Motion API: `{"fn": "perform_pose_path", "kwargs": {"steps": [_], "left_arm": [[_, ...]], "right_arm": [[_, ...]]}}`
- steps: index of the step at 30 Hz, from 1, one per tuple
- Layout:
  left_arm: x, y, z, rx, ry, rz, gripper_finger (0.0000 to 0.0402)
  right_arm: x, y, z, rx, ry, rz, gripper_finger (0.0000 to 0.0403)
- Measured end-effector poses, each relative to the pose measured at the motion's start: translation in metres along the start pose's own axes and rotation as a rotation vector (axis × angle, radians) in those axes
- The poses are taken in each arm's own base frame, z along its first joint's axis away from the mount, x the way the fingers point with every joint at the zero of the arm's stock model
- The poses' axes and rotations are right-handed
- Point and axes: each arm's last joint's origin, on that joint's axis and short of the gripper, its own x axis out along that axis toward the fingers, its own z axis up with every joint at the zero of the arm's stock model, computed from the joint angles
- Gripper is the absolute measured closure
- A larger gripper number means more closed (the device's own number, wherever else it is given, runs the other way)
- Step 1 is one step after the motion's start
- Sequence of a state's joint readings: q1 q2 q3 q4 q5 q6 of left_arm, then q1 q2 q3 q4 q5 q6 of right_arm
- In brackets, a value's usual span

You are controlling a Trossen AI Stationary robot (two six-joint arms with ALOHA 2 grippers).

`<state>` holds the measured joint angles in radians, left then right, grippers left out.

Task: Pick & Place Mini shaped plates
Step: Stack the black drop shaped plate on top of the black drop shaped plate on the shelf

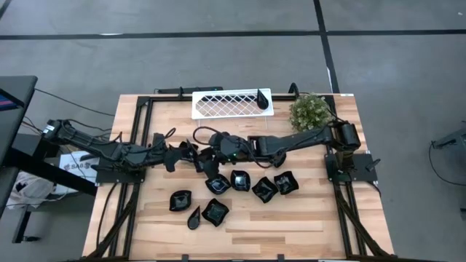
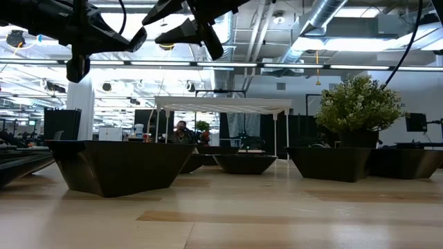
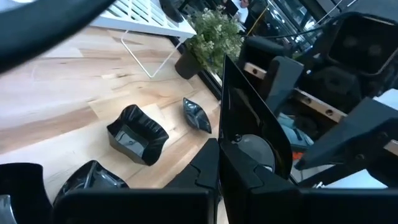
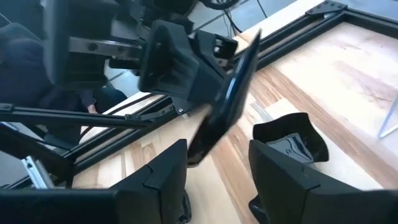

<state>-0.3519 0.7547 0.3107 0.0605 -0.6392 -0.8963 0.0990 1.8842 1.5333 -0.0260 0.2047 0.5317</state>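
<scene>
Above the middle of the table my left gripper (image 1: 191, 154) is shut on one small glossy black plate (image 4: 229, 102), which is tilted on edge. My right gripper (image 4: 214, 168) faces it from the table's right, open, with one finger on either side of the plate's lower end. I cannot tell whether those fingers touch it. Several more black plates rest on their bases on the wood below, among them a wavy-rimmed one (image 1: 240, 180) and a teardrop one (image 1: 194, 217). Another teardrop plate (image 1: 261, 98) lies in the white lattice tray (image 1: 218, 104). My left gripper (image 3: 221, 155) pinches the plate between its two fingers at one end of the rim (image 3: 239, 140); its own fingers hide the exact spot. The fingers come roughly level from the table's left. The plate stands on edge, slanted, lifted clear of the table.
A green bushy plant (image 1: 311, 110) stands at the far right corner beside the tray. Black frame rails (image 1: 138, 124) run along the table's left and right sides. Bare wood shows near the front edge (image 1: 291, 233).
</scene>
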Motion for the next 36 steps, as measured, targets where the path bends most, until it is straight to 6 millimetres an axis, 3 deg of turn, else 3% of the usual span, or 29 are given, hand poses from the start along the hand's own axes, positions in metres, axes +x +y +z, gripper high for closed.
{"fn": "perform_pose_path", "kwargs": {"steps": [16, 26, 36], "left_arm": [[-0.001, -0.004, 0.003, 0.095, 0.013, -0.014, 0.0397], [-0.009, -0.024, 0.029, 0.280, 0.023, 0.040, 0.0398], [-0.001, -0.022, 0.063, 0.376, 0.022, 0.245, 0.0398]], "right_arm": [[-0.005, 0.009, 0.013, -0.056, -0.017, 0.022, 0.0270], [-0.012, 0.018, 0.028, -0.150, 0.033, 0.069, 0.0270], [-0.036, 0.026, 0.068, -0.314, 0.056, -0.028, 0.0275]]}}
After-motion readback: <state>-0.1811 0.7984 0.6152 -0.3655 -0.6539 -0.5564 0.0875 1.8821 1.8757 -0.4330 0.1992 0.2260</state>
